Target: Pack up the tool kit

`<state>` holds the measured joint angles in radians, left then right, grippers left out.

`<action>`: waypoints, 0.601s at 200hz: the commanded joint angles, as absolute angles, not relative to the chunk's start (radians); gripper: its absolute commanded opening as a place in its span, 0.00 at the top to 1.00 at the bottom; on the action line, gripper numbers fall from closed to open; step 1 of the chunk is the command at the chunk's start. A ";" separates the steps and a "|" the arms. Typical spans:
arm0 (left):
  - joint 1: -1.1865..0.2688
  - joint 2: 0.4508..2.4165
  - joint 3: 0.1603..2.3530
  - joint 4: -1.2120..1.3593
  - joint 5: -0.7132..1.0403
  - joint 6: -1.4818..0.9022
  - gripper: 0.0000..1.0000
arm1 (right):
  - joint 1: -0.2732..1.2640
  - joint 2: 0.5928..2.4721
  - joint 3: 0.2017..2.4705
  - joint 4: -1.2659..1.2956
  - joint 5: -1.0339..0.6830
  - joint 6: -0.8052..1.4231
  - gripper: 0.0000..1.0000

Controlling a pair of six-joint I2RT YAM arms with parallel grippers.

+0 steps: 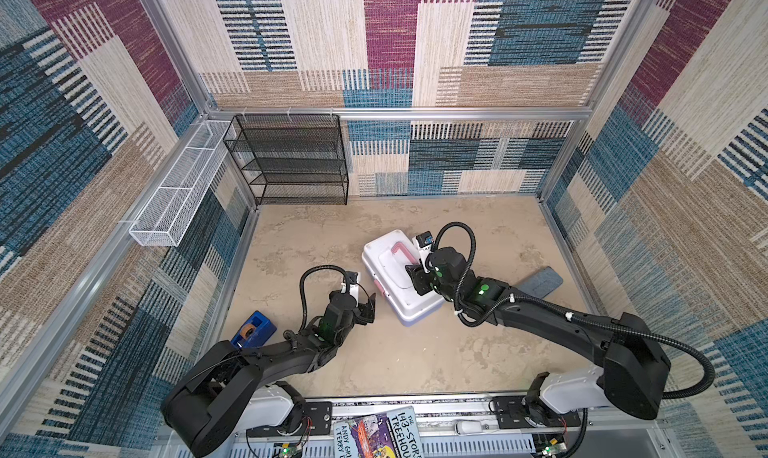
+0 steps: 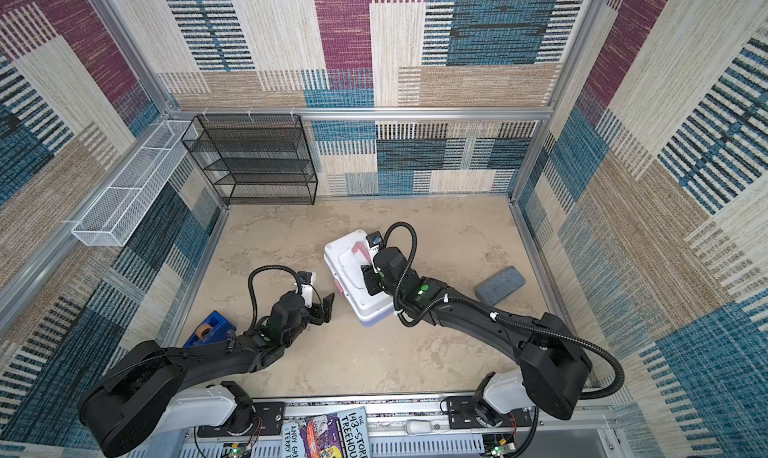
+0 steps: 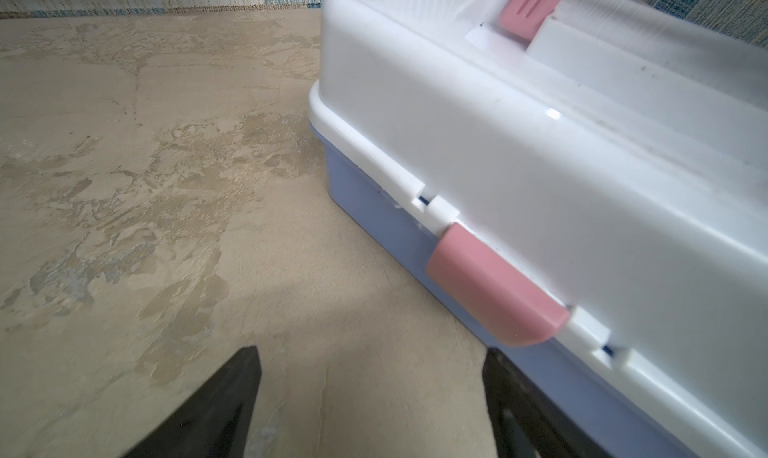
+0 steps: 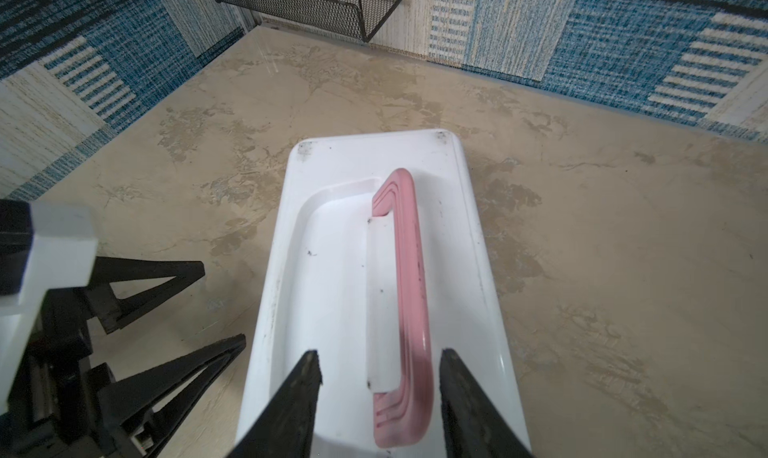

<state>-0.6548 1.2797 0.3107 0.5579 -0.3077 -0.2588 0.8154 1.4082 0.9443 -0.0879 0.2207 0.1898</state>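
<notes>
White plastic fills the middle of the counter (image 1: 374,364): the toolbox (image 1: 384,262) stands just right of centre, turned at an angle, its lid (image 4: 332,235) shut down over the light-blue base (image 3: 374,210). The pink handle (image 4: 409,269) stands raised above the lid, which lets an arm come in from above. The right fingers (image 4: 291,414) hang over the near end of that handle, spread to either side of it and pinching nothing. Standing astride it like this, they look set either to take the handle or to let it be. The left fingers (image 3: 216,410) are spread wide and empty, low over the counter just left of the box, aimed at the long side that carries the pink latch (image 3: 494,285). The latch appears folded down across the seam between lid and base, though whether it has snapped home I cannot tell. Judging by this, the packing is at its closing step: one arm hovers over the handle while the other waits beside the latch.
</notes>
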 commanded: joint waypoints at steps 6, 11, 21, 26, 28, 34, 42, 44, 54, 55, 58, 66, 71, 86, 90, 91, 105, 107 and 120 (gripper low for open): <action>-0.653 1.281 0.309 0.578 -0.301 -0.285 0.13 | 0.805 1.423 0.936 -0.072 0.227 0.198 0.51; -0.653 1.280 0.309 0.578 -0.303 -0.285 0.13 | 0.803 1.427 0.935 -0.072 0.224 0.199 0.51; -0.653 1.279 0.307 0.578 -0.304 -0.285 0.13 | 0.799 1.432 0.933 -0.069 0.213 0.198 0.51; -0.653 1.278 0.308 0.579 -0.305 -0.285 0.13 | 0.799 1.435 0.932 -0.068 0.208 0.197 0.52; -0.653 1.278 0.307 0.580 -0.305 -0.286 0.14 | 0.799 1.434 0.932 -0.066 0.205 0.197 0.52; -0.653 1.278 0.306 0.581 -0.305 -0.287 0.13 | 0.798 1.438 0.932 -0.065 0.199 0.194 0.52; -0.653 1.278 0.307 0.579 -0.305 -0.286 0.13 | 0.798 1.442 0.931 -0.061 0.186 0.188 0.54; -0.653 1.278 0.306 0.580 -0.305 -0.287 0.13 | 0.798 1.445 0.932 -0.060 0.181 0.187 0.55; -0.653 1.278 0.305 0.583 -0.305 -0.287 0.13 | 0.798 1.450 0.931 -0.057 0.164 0.180 0.59; -0.653 1.279 0.306 0.583 -0.305 -0.288 0.13 | 0.798 1.451 0.931 -0.057 0.162 0.180 0.60; -0.654 1.281 0.306 0.582 -0.305 -0.288 0.13 | 0.798 1.453 0.932 -0.055 0.158 0.179 0.61; -0.653 1.282 0.306 0.583 -0.304 -0.288 0.13 | 0.798 1.460 0.931 -0.054 0.146 0.173 0.64; -0.653 1.282 0.306 0.582 -0.304 -0.288 0.13 | 0.798 1.462 0.931 -0.054 0.139 0.167 0.66; -0.653 1.285 0.305 0.583 -0.301 -0.288 0.13 | 0.798 1.473 0.931 -0.055 0.129 0.156 0.68; -0.653 1.286 0.306 0.584 -0.299 -0.288 0.13 | 0.798 1.475 0.931 -0.055 0.130 0.154 0.69; -0.653 1.286 0.306 0.584 -0.298 -0.289 0.13 | 0.798 1.475 0.931 -0.055 0.130 0.153 0.69; -0.653 1.290 0.304 0.587 -0.292 -0.289 0.14 | 0.798 1.480 0.928 -0.057 0.136 0.139 0.72; -0.653 1.292 0.305 0.586 -0.292 -0.289 0.14 | 0.798 1.480 0.928 -0.057 0.136 0.138 0.72; -0.653 1.296 0.304 0.589 -0.289 -0.286 0.14 | 0.798 1.482 0.927 -0.061 0.138 0.119 0.76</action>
<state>-0.6548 1.2896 0.3069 0.5583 -0.3065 -0.2592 0.7971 1.4765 0.9306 -0.0841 0.1520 0.1562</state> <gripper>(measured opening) 0.863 0.268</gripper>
